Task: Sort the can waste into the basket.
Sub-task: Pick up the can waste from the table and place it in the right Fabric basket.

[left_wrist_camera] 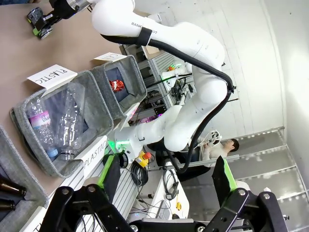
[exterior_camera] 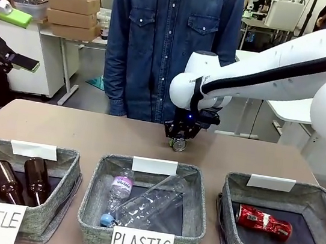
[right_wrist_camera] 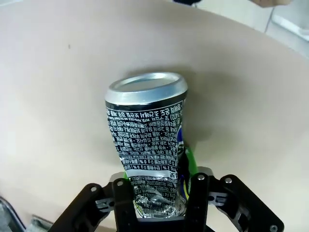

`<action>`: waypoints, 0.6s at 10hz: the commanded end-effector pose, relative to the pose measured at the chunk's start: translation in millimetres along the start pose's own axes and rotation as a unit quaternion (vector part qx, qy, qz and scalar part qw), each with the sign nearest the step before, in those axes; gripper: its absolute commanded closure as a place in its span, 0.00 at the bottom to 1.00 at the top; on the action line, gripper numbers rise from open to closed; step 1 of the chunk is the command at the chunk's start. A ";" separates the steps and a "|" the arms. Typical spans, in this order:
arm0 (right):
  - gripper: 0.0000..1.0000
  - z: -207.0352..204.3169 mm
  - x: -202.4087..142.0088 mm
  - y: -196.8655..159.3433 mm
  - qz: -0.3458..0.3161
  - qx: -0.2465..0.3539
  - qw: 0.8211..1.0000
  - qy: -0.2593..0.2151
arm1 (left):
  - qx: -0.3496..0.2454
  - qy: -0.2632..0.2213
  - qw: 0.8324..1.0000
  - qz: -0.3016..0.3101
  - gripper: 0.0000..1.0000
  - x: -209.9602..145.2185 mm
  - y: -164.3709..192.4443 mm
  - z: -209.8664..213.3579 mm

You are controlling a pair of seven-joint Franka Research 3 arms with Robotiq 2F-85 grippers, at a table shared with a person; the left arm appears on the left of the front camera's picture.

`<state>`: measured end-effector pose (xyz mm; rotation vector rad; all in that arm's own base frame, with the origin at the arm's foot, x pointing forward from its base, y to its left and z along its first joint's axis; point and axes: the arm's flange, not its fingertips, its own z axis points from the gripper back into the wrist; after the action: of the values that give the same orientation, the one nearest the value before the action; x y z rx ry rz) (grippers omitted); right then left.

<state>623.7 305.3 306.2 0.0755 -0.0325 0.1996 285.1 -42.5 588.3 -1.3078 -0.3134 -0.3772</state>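
When we examined the scene, our right gripper (exterior_camera: 180,138) sat low over the far middle of the brown table (exterior_camera: 59,125), its fingers pinching the crumpled lower body of the dark blue-black metal drink can with white print and a silver end (right_wrist_camera: 147,140). We could not tell whether that can touched the tabletop or hung just above it. The red dented metal can (exterior_camera: 264,222) already lay inside the grey fabric rectangular basket signed "CAN" (exterior_camera: 321,208), at the robot's right. Our left gripper (left_wrist_camera: 164,181) was held off beside the table with fingers spread wide and nothing between them. We judged the step in hand to be the pickup of the second can. The next move called for a lift, a carry toward the robot's right, and a release above the "CAN" basket, avoiding the neighbouring grey basket signed "PLASTIC" (exterior_camera: 96,176).
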 end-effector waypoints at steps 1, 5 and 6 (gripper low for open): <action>1.00 2.1 -2.2 -0.4 -0.013 -0.016 1.000 0.007 | -0.011 -0.004 1.000 -0.011 0.00 0.6 -0.6 -0.6; 1.00 24.0 -20.6 -11.8 0.007 0.016 1.000 0.013 | -0.011 -0.004 1.000 -0.011 0.00 0.6 -0.6 -0.6; 1.00 55.2 -46.7 -12.6 0.024 0.037 0.999 0.020 | -0.011 -0.004 1.000 -0.011 0.00 0.6 -0.6 -0.6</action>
<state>612.8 298.1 327.9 0.0914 -0.0155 0.2097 285.2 -42.5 588.3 -1.3077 -0.3135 -0.3773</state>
